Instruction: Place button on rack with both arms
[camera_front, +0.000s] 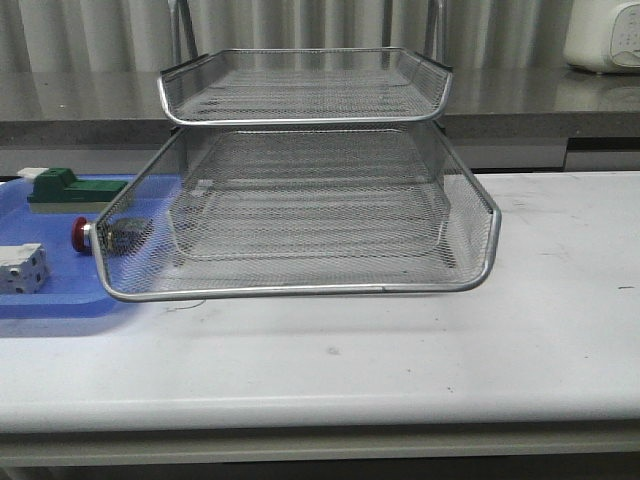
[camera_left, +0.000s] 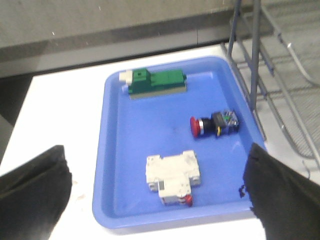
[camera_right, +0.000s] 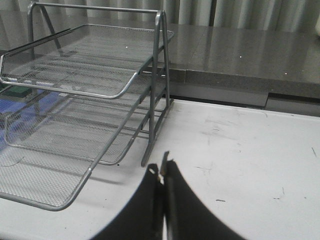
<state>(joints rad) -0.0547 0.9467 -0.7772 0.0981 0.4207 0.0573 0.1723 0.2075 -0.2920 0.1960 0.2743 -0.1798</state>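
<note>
The button (camera_left: 214, 124) lies on its side on the blue tray (camera_left: 120, 150), red head (camera_front: 80, 233) pointing away from the rack (camera_front: 300, 200). In the front view its body is half hidden behind the rack's lower mesh corner. My left gripper (camera_left: 160, 195) hovers wide open above the tray's near end, its dark fingers (camera_left: 30, 190) far apart with nothing between them. My right gripper (camera_right: 163, 172) is shut and empty, over the white table just right of the rack's upright post (camera_right: 159, 85). Neither arm appears in the front view.
On the blue tray also rest a green block (camera_left: 156, 82) and a white-grey cube (camera_left: 172, 175). The rack stands right beside the tray. A grey counter (camera_front: 520, 100) runs behind the table, with a white appliance (camera_front: 605, 35) at the far right.
</note>
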